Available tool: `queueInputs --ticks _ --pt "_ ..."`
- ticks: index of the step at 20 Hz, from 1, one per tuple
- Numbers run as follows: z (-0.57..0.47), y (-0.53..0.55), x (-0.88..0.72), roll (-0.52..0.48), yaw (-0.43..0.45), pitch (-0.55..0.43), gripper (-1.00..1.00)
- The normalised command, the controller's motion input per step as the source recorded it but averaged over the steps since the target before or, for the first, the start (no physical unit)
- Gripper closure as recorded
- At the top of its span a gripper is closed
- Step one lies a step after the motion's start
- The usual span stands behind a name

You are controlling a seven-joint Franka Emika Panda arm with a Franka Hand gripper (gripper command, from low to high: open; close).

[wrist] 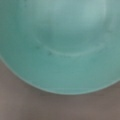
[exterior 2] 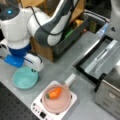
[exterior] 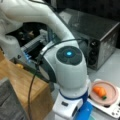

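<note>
In a front view my gripper (exterior 2: 34,64) hangs at the left, right over the rim of a teal bowl (exterior 2: 25,78) that rests on the grey table. The wrist view shows part of that teal bowl (wrist: 60,45), with its rim and some of the table, from very close, with no fingers in it. To the bowl's right, an orange carrot (exterior 2: 53,93) with a green top lies in a pink pan (exterior 2: 58,103) on a small white stove (exterior 2: 40,110). The carrot (exterior: 100,92) and pan (exterior: 113,93) also show at the lower right behind the arm.
A metal toaster oven (exterior: 100,37) stands at the back, its door (exterior 2: 100,57) folded down. Beside the arm are a wooden box (exterior: 22,80) and a dark bin (exterior 2: 72,32) with small items.
</note>
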Motion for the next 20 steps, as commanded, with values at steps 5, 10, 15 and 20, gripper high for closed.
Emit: queueInputs --ticks 5,10,15,20 --pt "-0.02 -0.42 0.20 0.229 -0.064 -0.009 -1.00" --pt "-0.02 -0.35 0.30 0.202 -0.066 0.008 -1.00" --pt "-0.02 -0.19 0.30 0.192 -0.070 0.009 -1.00" --pt "-0.04 -0.13 0.27 0.218 -0.076 -0.004 -1.00"
